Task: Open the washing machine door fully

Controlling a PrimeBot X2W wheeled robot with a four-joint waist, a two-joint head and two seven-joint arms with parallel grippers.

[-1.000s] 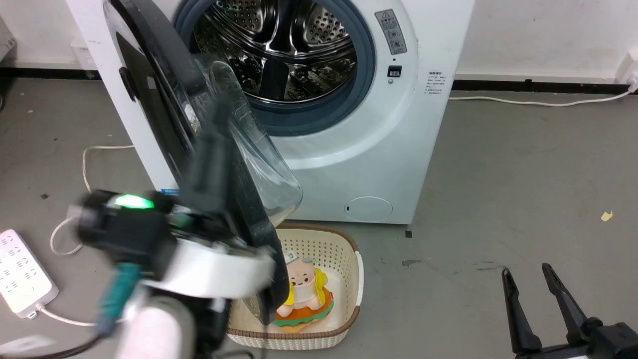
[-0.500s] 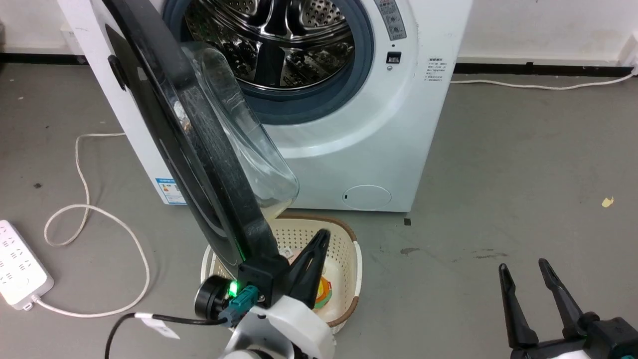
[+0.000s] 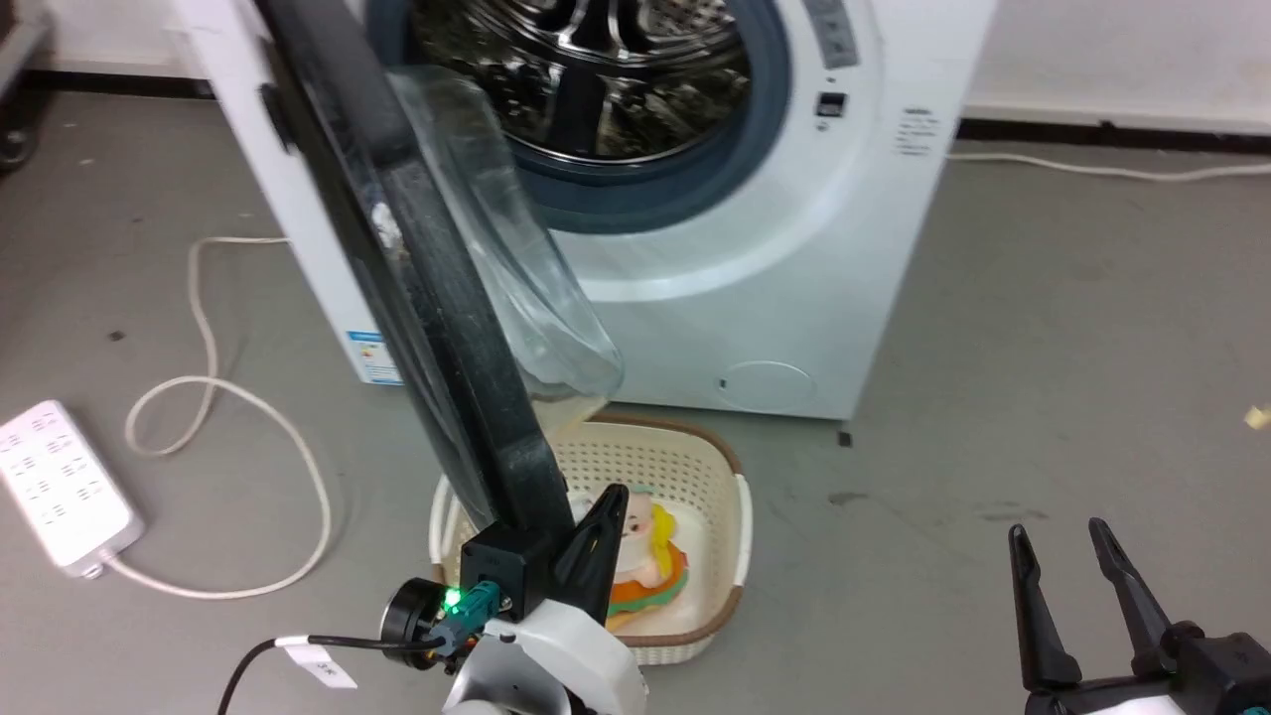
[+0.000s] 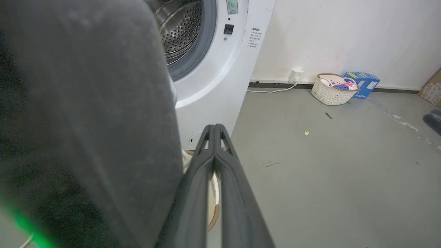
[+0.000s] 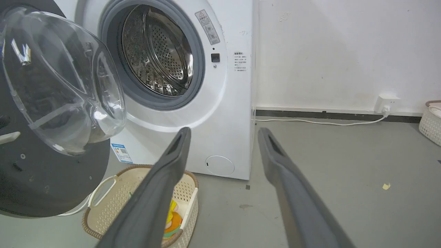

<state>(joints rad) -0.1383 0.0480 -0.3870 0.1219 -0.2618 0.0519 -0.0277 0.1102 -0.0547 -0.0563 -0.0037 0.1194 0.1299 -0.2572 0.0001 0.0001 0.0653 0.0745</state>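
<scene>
Left claw [image 3: 608, 502] lower than before, beside door [image 3: 429, 298]

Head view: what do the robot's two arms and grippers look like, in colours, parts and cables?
The left gripper has long dark tapering fingers on a black block with a green light, a teal connector and a black cable carrying a white tag; its wrist housing is rounded and white. The right gripper has the same slim dark pointed fingers on a black base.

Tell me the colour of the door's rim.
The rim is black, around a clear glass bowl; best seen in the right wrist view.
</scene>
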